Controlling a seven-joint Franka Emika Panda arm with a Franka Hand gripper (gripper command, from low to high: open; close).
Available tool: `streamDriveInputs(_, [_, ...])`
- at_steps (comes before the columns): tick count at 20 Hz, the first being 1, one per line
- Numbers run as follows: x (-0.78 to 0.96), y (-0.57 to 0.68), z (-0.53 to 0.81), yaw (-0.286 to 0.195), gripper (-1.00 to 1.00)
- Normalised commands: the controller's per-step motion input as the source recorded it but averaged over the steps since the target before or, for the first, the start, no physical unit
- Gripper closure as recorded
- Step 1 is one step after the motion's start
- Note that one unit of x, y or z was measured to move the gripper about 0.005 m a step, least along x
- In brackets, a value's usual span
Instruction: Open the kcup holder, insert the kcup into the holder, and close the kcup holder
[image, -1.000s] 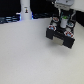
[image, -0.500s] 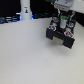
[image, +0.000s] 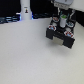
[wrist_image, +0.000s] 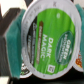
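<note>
The kcup holder (image: 60, 35) is a black boxy block with lighter grey panels, standing on the white table at the exterior view's right. My gripper (image: 64, 21) hangs directly above it, shut on the kcup (image: 64, 23), which shows as a small green and white spot between the fingers, just over the holder's top. In the wrist view the kcup (wrist_image: 47, 40) fills the picture: a round lid, green and white, printed "Dark Magic". My teal-green finger pads show on both sides of the lid in the wrist view. Whether the holder's lid is open is unclear.
A white bottle-like object (image: 25, 9) stands at the back, toward the exterior view's left. Dark clutter runs along the back edge of the white table (image: 25, 55).
</note>
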Motion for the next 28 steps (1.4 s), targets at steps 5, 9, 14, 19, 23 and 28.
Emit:
streamDriveInputs(5, [0.01,-0.05,-0.25,-0.005,1.0])
streamDriveInputs(9, [0.01,-0.1,-0.24,-0.005,1.0])
streamDriveInputs(14, [-0.02,-0.06,-0.11,-0.002,1.0])
streamDriveInputs(19, [-0.17,-0.17,0.17,-0.02,1.0])
streamDriveInputs(23, [-0.03,-0.05,-0.15,-0.002,1.0])
streamDriveInputs(28, [0.0,-0.03,-0.37,0.0,1.0])
